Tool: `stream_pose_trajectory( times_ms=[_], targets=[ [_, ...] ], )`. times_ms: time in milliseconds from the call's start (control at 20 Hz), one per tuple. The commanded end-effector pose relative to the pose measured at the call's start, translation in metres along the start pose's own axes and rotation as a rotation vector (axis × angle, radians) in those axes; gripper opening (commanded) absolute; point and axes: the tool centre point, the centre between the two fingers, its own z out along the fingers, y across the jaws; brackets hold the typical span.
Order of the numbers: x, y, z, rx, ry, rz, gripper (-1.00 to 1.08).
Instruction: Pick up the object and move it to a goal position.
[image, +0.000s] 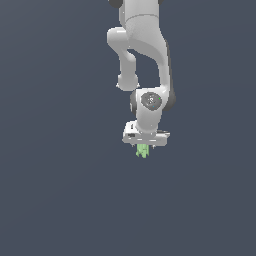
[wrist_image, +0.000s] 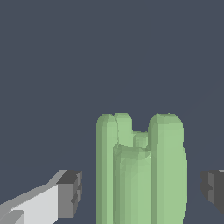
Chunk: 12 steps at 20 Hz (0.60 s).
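The object (wrist_image: 140, 170) is a light-green upright lumpy piece with ridged sides. In the wrist view it stands between my two dark fingertips (wrist_image: 72, 192). A narrow gap shows on each side of it, so the pads do not touch it. My gripper (wrist_image: 142, 192) is open around it. In the exterior view the white gripper (image: 144, 145) points straight down near the middle, and the object (image: 143, 151) pokes out just beneath the hand. Its lower part is out of the wrist view.
A plain dark grey-blue surface (image: 60, 200) fills both views. The white arm (image: 142, 45) rises behind the gripper toward the exterior view's top. No goal marker shows.
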Motion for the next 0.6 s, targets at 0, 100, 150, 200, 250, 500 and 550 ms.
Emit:
stream_pose_trajectory(
  times_ms=[0,100,150,200,250,500,550],
  targets=[
    [0.0002,-0.0002,0.0085,0.000,0.001,0.000,1.00],
    [0.0007,-0.0003,0.0116,0.000,0.001,0.001,1.00],
    [0.0010,-0.0003,0.0123,0.000,0.001,0.001,1.00],
    [0.0010,-0.0004,0.0125,0.000,0.001,0.001,1.00],
    [0.0010,-0.0004,0.0125,0.000,0.001,0.001,-1.00],
    [0.0010,-0.0004,0.0125,0.000,0.001,0.001,-1.00],
    [0.0010,-0.0004,0.0125,0.000,0.001,0.001,-1.00]
  ],
)
